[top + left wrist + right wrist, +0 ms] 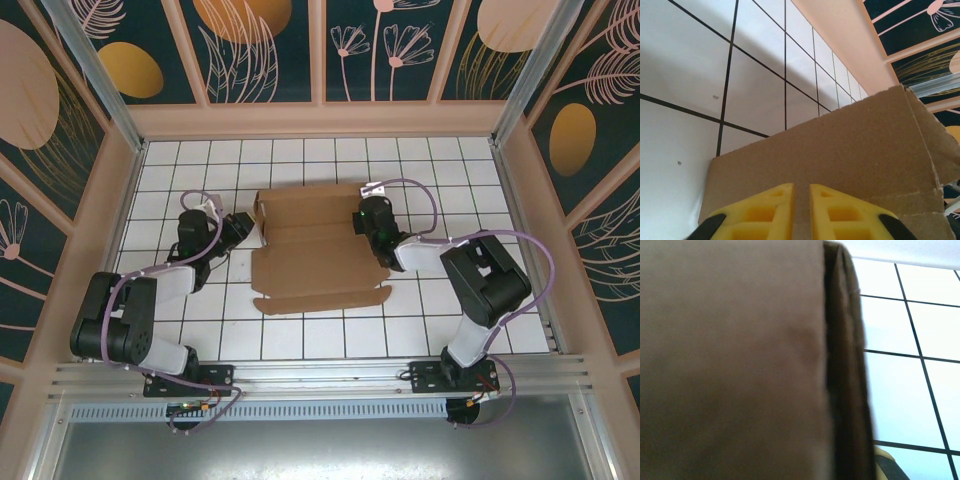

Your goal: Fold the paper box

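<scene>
One paper box (315, 250), flanked overhead: left pincer (801, 192) narrow at raised flap (840, 150); right pincer (365, 212) closed.

Left arm (130, 322) and right arm (487, 280): blocky black links with white sleeves between the joints and lilac cables (546, 270) looping alongside. Black base plates (190, 378) sit on the silver rail (320, 373). Left fingers (760, 216) are yellow, moulded with hollow cells.
</scene>
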### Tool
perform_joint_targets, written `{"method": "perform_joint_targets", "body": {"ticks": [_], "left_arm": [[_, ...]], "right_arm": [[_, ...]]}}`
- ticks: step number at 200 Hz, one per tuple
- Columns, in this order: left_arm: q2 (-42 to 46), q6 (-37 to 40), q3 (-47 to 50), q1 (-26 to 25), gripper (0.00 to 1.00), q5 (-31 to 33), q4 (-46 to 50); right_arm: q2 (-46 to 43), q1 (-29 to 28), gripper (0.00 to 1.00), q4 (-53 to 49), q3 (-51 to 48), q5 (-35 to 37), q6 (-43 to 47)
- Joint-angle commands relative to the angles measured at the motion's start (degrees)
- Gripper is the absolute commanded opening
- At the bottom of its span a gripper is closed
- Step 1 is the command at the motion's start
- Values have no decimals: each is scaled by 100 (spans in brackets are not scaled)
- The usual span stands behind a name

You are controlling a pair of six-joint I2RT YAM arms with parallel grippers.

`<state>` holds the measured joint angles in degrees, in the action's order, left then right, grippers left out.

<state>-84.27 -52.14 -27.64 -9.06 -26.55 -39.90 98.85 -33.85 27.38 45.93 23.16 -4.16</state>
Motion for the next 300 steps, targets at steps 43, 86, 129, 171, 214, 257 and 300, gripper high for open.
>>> {"method": "perform_joint_targets", "body": {"ticks": [43,86,129,171,214,257,300], "left_arm": [[165,1153,-414,-104,32,437,699],[306,1430,-410,-224,33,605,1281],[575,1671,-418,-305,32,851,1805],[543,1866,-647,-398,32,853,2086],[564,2149,-920,-596,37,952,2434],[290,2524,-1268,-620,48,1173,2713],[145,3129,-1542,-706,57,1077,2841]], "right_arm": [[102,-105,0,-67,-58,77,-117],[131,-91,0,-125,-4,192,-85],[174,-88,0,-172,74,195,-93],[159,-88,0,-177,73,171,-34],[161,-89,0,-167,59,171,46],[124,-92,0,-127,36,110,109],[119,-89,0,-129,31,82,161]]}}
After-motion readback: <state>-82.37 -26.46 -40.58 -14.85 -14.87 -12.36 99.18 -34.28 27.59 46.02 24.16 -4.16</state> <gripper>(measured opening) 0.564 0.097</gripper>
